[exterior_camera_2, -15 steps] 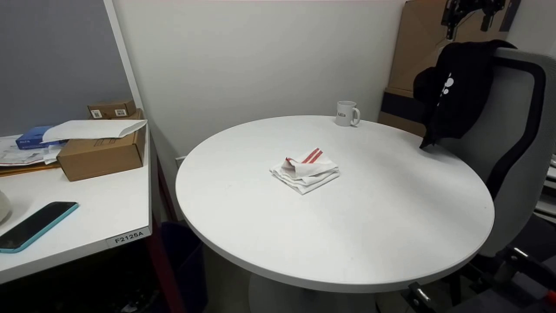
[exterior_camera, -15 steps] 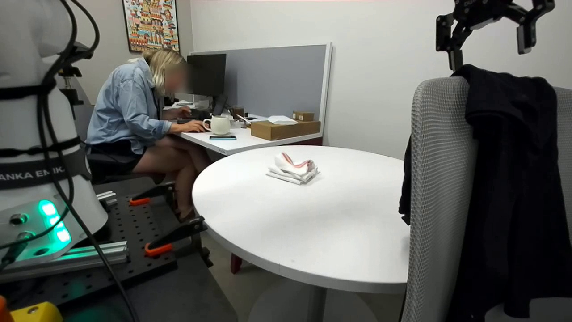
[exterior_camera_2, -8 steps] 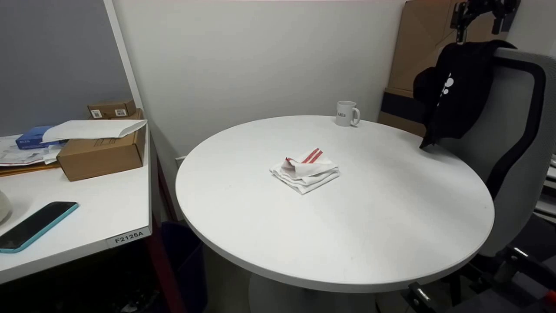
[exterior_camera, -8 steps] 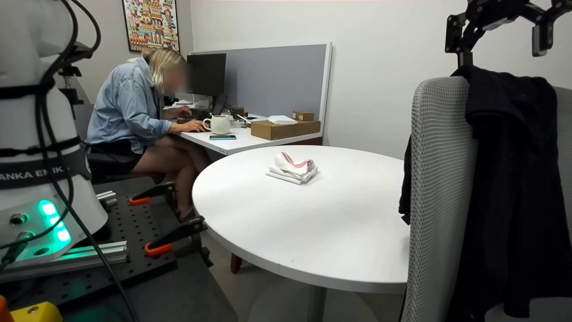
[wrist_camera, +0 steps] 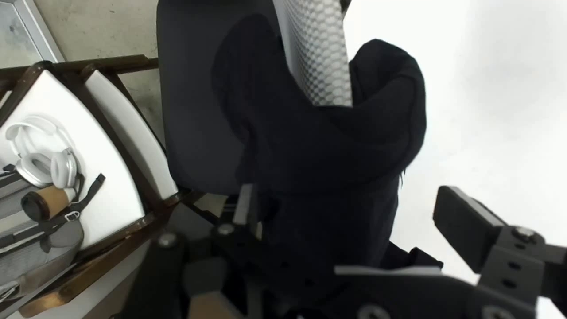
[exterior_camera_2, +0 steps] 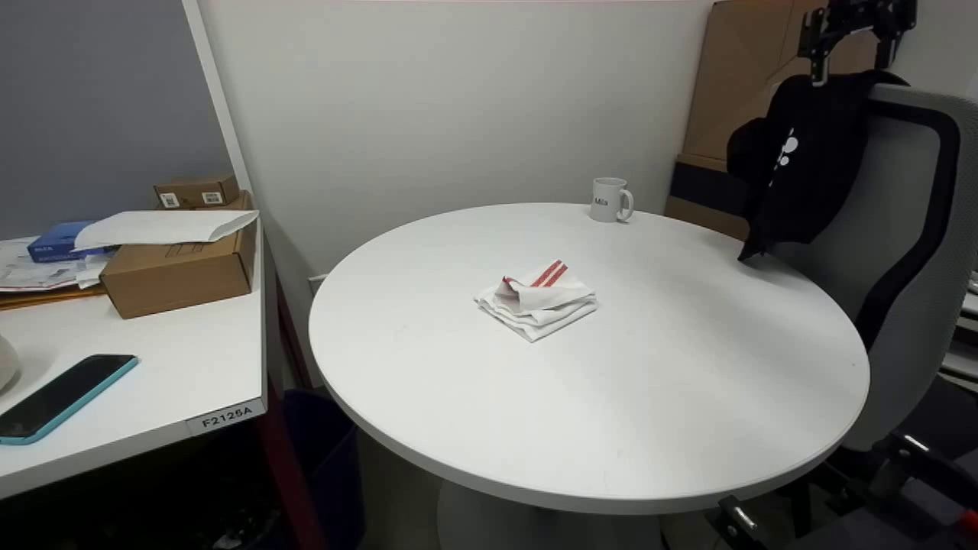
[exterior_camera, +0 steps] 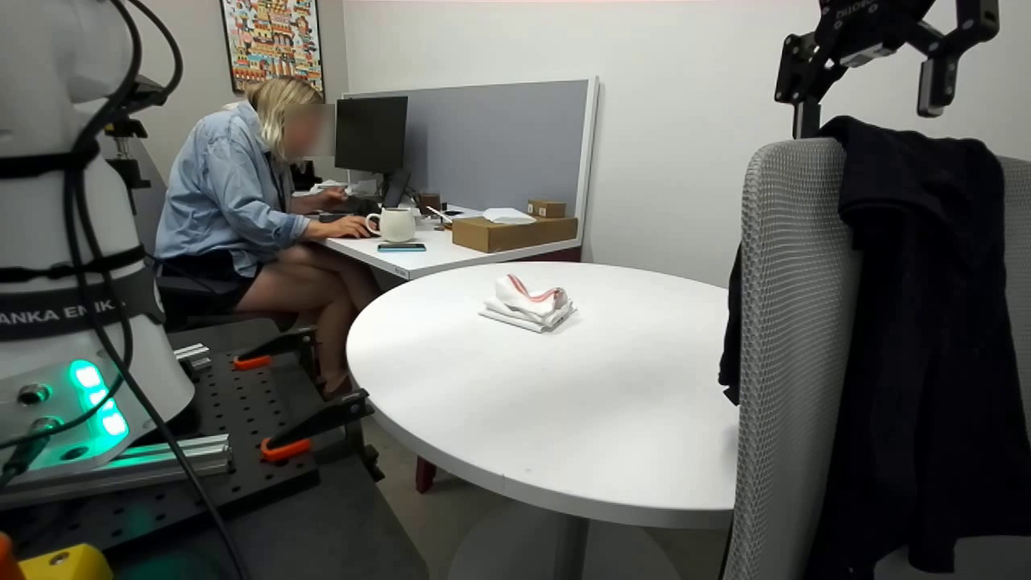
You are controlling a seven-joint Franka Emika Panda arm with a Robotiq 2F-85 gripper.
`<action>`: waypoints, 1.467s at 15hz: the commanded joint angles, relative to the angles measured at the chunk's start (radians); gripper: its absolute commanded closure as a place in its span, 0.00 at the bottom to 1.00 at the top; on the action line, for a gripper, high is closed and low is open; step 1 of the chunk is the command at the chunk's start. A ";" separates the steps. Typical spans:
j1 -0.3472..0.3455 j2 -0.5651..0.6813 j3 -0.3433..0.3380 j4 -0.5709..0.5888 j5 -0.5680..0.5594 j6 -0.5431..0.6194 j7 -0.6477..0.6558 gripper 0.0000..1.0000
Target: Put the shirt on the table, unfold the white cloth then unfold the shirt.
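Shirt hung on a chair, with the approach for its removal. The black shirt (exterior_camera: 926,338) is draped over the top of the chair (exterior_camera: 793,322), falling on both sides, so that the chair bears its weight and a thick fold lies uppermost, presumably the part to be grasped. Over the chair's top edge hangs the end effector (wrist_camera: 347,201), its fingers spread and clamped on nothing; in the wrist view they stand to either side of the fabric, an arrangement that suits a pinch across the fold. Whether a fingertip touches the shirt cannot be told. The worktop (exterior_camera_2: 611,412) lies just beside the chair, which should keep the carry short, although the long hanging ends probably call for a high lift. The white cloth (exterior_camera_2: 535,302), well apart from the chair, rests folded on the worktop; its raised upper layer may offer an edge for the later unfolding. A mug (exterior_camera_2: 609,200), also apart from the chair, seems to have no part in the task.
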 commanded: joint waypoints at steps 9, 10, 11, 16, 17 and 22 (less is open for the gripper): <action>0.005 0.006 -0.001 0.034 -0.057 -0.120 -0.016 0.65; 0.007 0.004 -0.001 0.030 -0.060 -0.116 -0.016 0.72; 0.009 0.002 -0.001 0.026 -0.062 -0.113 -0.013 0.81; 0.013 -0.021 0.003 0.012 -0.058 -0.093 -0.018 0.95; 0.011 -0.027 0.006 0.010 -0.049 -0.089 -0.020 0.94; -0.003 -0.095 0.019 0.018 0.035 -0.074 -0.046 0.97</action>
